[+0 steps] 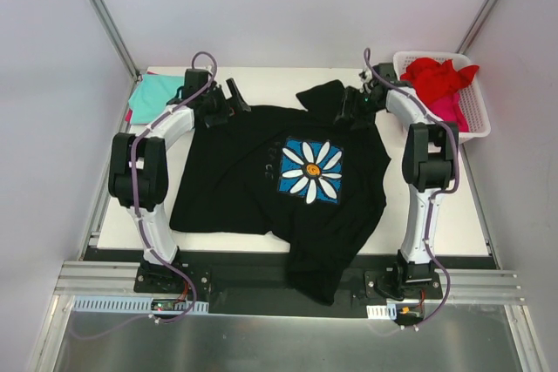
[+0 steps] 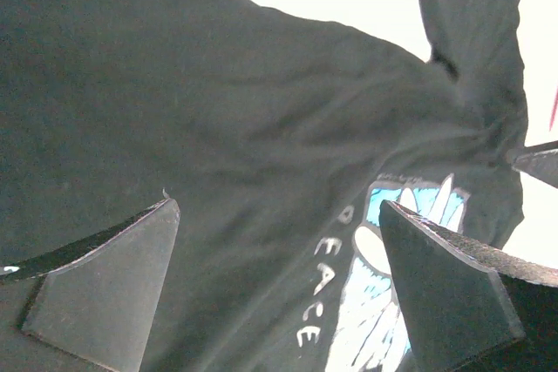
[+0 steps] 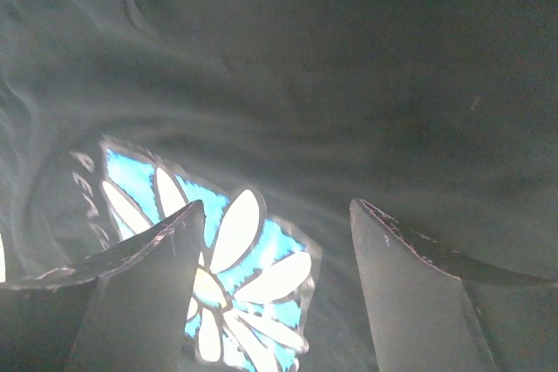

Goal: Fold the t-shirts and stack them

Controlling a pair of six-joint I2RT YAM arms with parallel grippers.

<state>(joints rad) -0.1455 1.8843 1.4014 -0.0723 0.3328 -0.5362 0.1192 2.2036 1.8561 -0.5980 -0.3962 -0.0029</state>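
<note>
On white worktop (image 1: 453, 215), expect limp, light black daisy-print cloth t-shirt (image 1: 244, 172); pinch far hem corner with left claw (image 1: 231, 102) and far shoulder with right claw (image 1: 349, 109), both spread.

Bright overhead view, dim blurry close-ups

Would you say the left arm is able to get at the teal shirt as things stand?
Probably yes. The teal shirt lies uncovered at the far left corner, right beside that arm, and the left gripper is open and empty over the black shirt; it points away, so it must turn back.
</note>
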